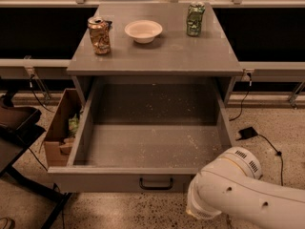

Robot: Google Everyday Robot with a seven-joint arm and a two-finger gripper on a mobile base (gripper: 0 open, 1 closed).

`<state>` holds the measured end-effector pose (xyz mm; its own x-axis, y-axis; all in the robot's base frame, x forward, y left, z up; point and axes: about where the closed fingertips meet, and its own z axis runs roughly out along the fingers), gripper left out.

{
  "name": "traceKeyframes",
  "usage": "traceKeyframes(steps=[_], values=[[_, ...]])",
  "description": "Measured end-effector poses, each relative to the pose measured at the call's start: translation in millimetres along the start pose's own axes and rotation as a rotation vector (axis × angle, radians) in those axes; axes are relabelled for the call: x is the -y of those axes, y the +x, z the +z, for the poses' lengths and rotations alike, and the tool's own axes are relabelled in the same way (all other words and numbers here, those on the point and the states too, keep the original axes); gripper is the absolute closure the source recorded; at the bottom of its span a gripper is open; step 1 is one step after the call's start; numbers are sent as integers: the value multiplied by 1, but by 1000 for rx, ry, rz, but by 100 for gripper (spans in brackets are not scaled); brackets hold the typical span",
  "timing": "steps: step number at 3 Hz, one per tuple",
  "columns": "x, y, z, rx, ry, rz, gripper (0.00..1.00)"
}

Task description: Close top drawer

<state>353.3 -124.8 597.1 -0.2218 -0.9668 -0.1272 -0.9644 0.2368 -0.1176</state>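
Observation:
The top drawer (152, 147) of the grey cabinet is pulled fully open toward me, showing its empty pale-speckled floor. Its front panel carries a small dark loop handle (156, 183) at centre. My white arm (233, 194) fills the lower right corner, its elbow joint just right of the drawer's front. The gripper itself is in view near the bottom of the frame.
On the cabinet top (155, 56) stand a crushed brown can (99, 35), a white bowl (143, 31) and a green can (195, 19). A cardboard box (62, 130) sits on the floor at the left, beside a dark chair (16, 128). A cable and plug (248, 132) lie at the right.

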Motion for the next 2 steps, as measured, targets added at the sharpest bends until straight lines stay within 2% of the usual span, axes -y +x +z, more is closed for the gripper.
traceKeyframes(steps=[1, 2], values=[[37, -6, -1, 42, 104, 10, 100], [62, -3, -8, 58, 180, 19, 100]])
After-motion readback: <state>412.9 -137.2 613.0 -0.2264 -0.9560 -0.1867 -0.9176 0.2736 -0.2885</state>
